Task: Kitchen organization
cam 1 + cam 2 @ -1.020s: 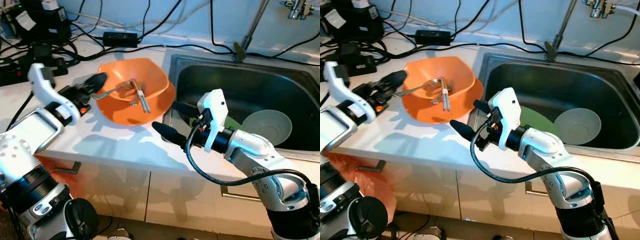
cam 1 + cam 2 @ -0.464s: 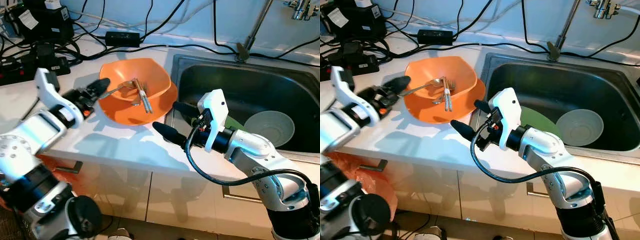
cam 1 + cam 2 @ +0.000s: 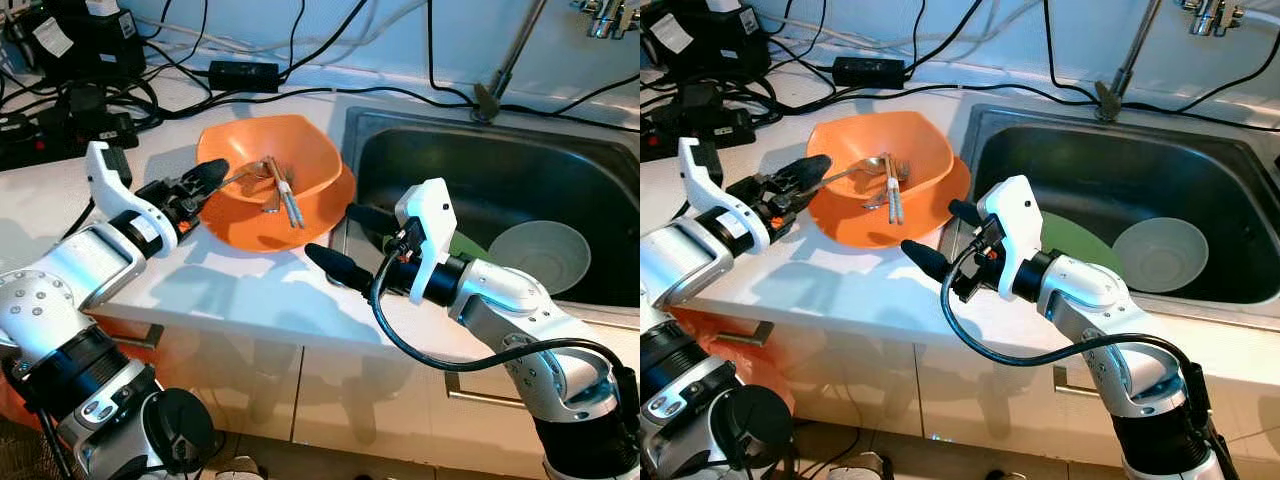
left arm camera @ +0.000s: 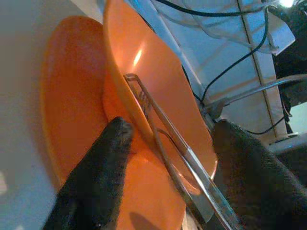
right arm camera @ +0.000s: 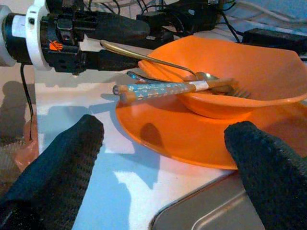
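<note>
my right gripper [image 3: 345, 243] hangs over the front edge of the white counter [image 3: 240, 290], just beside the sink's near left corner, its two black fingers spread wide with nothing between them. my left gripper [image 3: 205, 178] reaches in from the counter's left side — its fingers are parted around the spoon's handle, which sticks out over the left rim of the orange bowl [image 3: 262, 160]; whether they actually touch the handle i cannot tell. the bowl sits on an orange plate [image 3: 270, 228] close to the sink's left edge, and holds a spoon [image 3: 862, 168], a fork [image 5: 235, 90] and a pair of chopsticks [image 3: 286, 197] that lean out over its rim. in the steel sink [image 3: 470, 150] lie a green plate [image 3: 1072, 245] and a pale bowl [image 3: 535, 250]. along the counter's back edge — black cables and a power adapter [image 3: 238, 74].
</note>
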